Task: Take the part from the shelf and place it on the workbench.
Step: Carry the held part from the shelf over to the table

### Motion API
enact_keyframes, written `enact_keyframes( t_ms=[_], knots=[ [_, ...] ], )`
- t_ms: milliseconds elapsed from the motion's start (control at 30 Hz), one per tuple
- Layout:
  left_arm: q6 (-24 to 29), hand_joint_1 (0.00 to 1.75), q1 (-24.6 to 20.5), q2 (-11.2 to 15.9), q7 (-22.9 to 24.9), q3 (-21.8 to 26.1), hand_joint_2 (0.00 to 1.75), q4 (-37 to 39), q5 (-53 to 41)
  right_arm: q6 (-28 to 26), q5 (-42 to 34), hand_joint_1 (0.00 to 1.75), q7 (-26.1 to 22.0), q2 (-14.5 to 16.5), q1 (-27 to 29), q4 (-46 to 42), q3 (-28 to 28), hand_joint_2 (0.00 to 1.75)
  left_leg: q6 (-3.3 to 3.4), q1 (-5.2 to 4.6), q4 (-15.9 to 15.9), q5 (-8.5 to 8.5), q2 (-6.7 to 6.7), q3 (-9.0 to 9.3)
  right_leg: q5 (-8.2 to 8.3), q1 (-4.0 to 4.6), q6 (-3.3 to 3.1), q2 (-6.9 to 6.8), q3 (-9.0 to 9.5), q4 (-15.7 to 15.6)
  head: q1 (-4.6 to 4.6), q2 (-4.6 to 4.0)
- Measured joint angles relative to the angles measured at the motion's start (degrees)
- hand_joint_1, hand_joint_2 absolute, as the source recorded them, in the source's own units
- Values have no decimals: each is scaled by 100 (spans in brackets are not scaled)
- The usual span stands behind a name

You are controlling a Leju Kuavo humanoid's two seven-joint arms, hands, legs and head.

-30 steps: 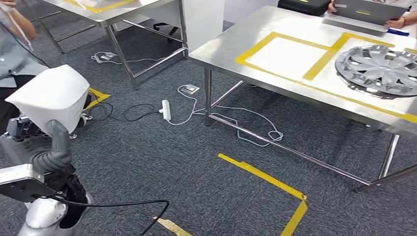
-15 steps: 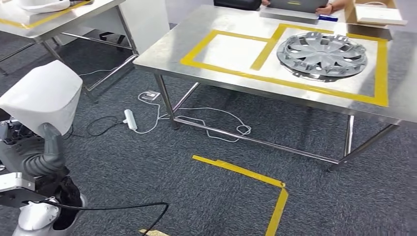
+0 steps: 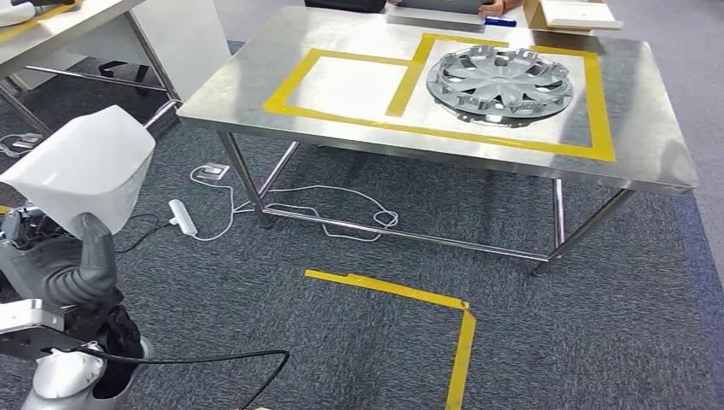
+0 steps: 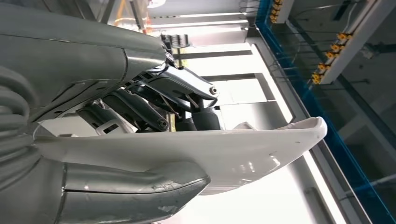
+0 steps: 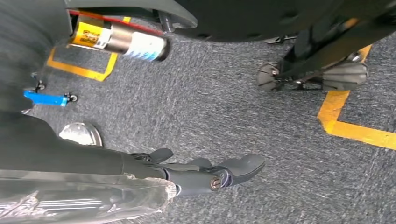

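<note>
My left hand grips a white moulded part at the lower left of the head view, holding it above the carpet. In the left wrist view the thumb presses one face of the part and the dark fingers lie on the other. The steel workbench stands ahead and to the right, marked with two yellow-taped squares. A silver hubcap lies in the right square; the left square is bare. My right hand hangs over the carpet with its fingers stretched out, holding nothing.
A white power strip and loose cables lie on the carpet under the bench's near left leg. Yellow floor tape forms a corner in front of the bench. A second steel table stands far left. A box sits on the bench's far edge.
The whole picture has shifted left as the camera turned; the workbench now sits more squarely ahead. The white part stays in my left hand.
</note>
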Motion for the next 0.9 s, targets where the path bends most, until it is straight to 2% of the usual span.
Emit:
enact_keyframes(
  t_ms=[33, 67, 167, 200, 267, 333, 367, 400, 433, 500, 533, 600, 667, 733, 767, 833, 867, 900],
  knots=[
    [-7, 175, 0, 1, -1, 1, 175, 0, -2, -8, 46, 0, -6, -2, -4, 9, -3, 175, -22, -11, 5, -7, 10, 5, 77, 10, -26, -23, 176, -297, -4, 0],
    [-16, 175, -1, 2, -1, 1, 175, 0, -3, -17, 100, 0, -9, -3, -8, 20, -5, 175, -48, -20, 9, -11, 16, 6, 95, 24, -48, -38, 275, -461, -7, 0],
    [-53, 175, -9, 8, -10, 3, 175, -1, -9, -72, 328, 0, -9, -4, -18, 75, -6, 175, -145, -7, 14, -22, 15, 14, 95, 38, -133, -19, 317, -527, -10, 0],
    [-64, 175, -14, 14, -15, 4, 175, -1, -12, -91, 389, 0, -8, -5, -24, 98, -5, 175, -179, 3, 74, -76, -15, -6, 108, 29, -173, -11, 330, -546, -16, 0],
    [-74, 175, -20, 32, -20, 8, 175, -2, -14, -115, 457, 0, -7, -7, -44, 143, -3, 175, -230, 17, 524, -355, -98, -204, 123, 8, -241, 4, 357, -579, -36, 0],
    [-78, 175, -18, 45, -21, 10, 175, -1, -16, -145, 515, 0, -9, -12, -62, 190, -2, 175, -261, 20, 1258, -689, -138, -562, 114, 11, -271, 29, 363, -580, -44, 0],
    [-79, 175, -15, 51, -21, 11, 175, -1, -16, -176, 568, 0, -10, -16, -67, 222, -2, 175, -269, 21, 1503, -746, -142, -689, 109, 13, -277, 47, 368, -579, -44, 0],
    [-81, 175, -14, 55, -21, 13, 175, 0, -17, -217, 631, 0, -12, -21, -72, 261, -1, 175, -271, 21, 1558, -685, -144, -726, 104, 14, -279, 68, 376, -578, -45, 0],
    [-84, 175, -15, 60, -21, 15, 175, 0, -19, -260, 696, 0, -13, -26, -80, 309, -1, 175, -266, 22, 1396, -516, -146, -658, 97, 14, -277, 92, 390, -576, -46, 0],
    [-88, 175, -22, 67, -21, 25, 175, -1, -28, -332, 792, 0, -19, -34, -99, 409, -1, 175, -236, 18, 702, -93, -163, -343, 70, 23, -250, 132, 418, -561, -47, 0],
    [-91, 175, -30, 68, -21, 31, 175, -2, -34, -360, 820, 0, -22, -37, -109, 451, -1, 175, -214, 15, 365, 16, -174, -195, 52, 35, -226, 149, 416, -544, -49, 0],
    [-95, 175, -35, 71, -21, 38, 175, -2, -45, -404, 855, 0, -28, -46, -121, 510, -4, 175, -165, -1, 64, 27, -191, -75, 32, 54, -168, 165, 391, -528, -45, 0],
    [-97, 175, -30, 77, -21, 43, 175, -2, -54, -427, 879, 0, -34, -55, -128, 544, -7, 175, -100, 0, 17, 17, -185, -59, 24, 46, -106, 163, 373, -539, -43, 0],
    [-98, 175, -33, 81, -22, 51, 175, -2, -61, -438, 898, 0, -38, -62, -131, 564, -9, 175, -30, 21, -18, 21, -175, -26, -87, 38, -43, 131, 277, -347, -19, 0],
    [-98, 175, -33, 79, -23, 53, 175, -2, -62, -441, 905, 0, -39, -66, -134, 570, -9, 175, -3, 30, -30, 16, -170, -9, -208, 32, -17, 113, 136, -81, -7, 0],
    [-100, 175, -28, 79, -23, 55, 175, -2, -62, -443, 913, 0, -40, -67, -136, 578, -10, 175, 32, 26, -27, -14, -164, 10, -492, 25, 22, 95, -291, 694, 14, 0],
    [-101, 175, -23, 79, -23, 55, 175, -2, -61, -444, 916, 0, -40, -67, -135, 579, -11, 175, 38, 23, -26, -32, -163, 26, -554, 22, 34, 95, -486, 995, 13, 0],
    [-104, 175, -18, 79, -23, 55, 175, -2, -61, -444, 918, 0, -40, -66, -133, 579, -14, 175, 39, 22, -26, -57, -163, 53, -508, 22, 39, 94, -594, 1112, 15, 0]
  ],
)
